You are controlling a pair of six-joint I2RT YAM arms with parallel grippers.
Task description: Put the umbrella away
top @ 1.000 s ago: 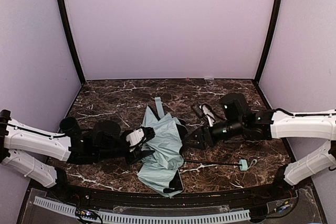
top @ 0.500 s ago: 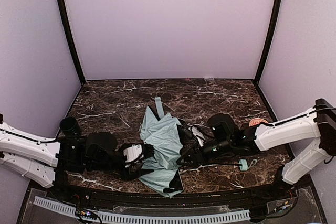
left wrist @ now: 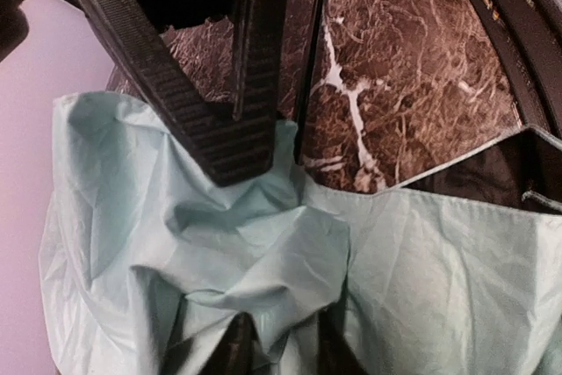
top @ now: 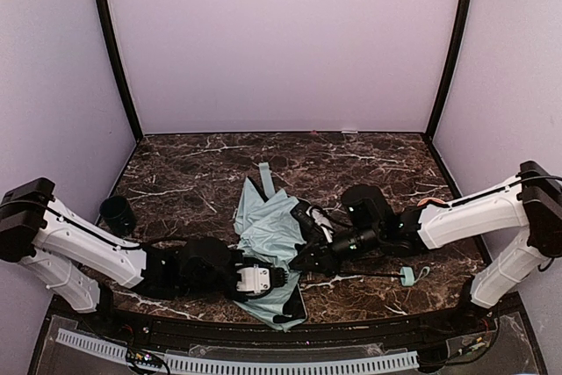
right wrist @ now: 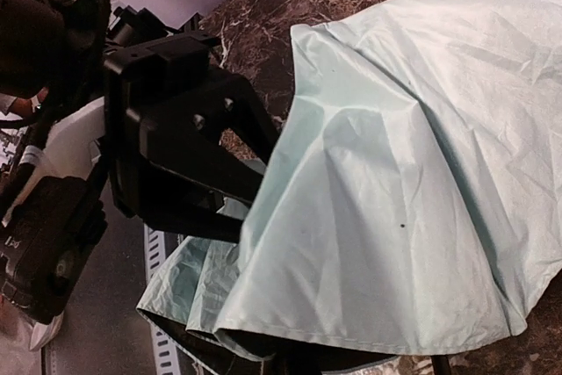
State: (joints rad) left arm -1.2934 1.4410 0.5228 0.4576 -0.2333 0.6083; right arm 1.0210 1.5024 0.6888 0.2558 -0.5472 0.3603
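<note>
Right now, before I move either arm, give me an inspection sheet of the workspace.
Surface: dark white-veined marble table; no damage seen.
Job's things: the umbrella lies mid-table, canopy loose and crumpled, not rolled up; its shaft runs right to the handle.
Clutter: black cylinder near the left edge; small orange item behind the right arm, too small to identify.
Grippers: right gripper pinched on the canopy fabric; left gripper has its tips buried in the fabric, so its grip cannot be told.
Cables: loose wires by the white slotted duct, below the front edge.
Surroundings: lilac walls, black corner posts.
</note>
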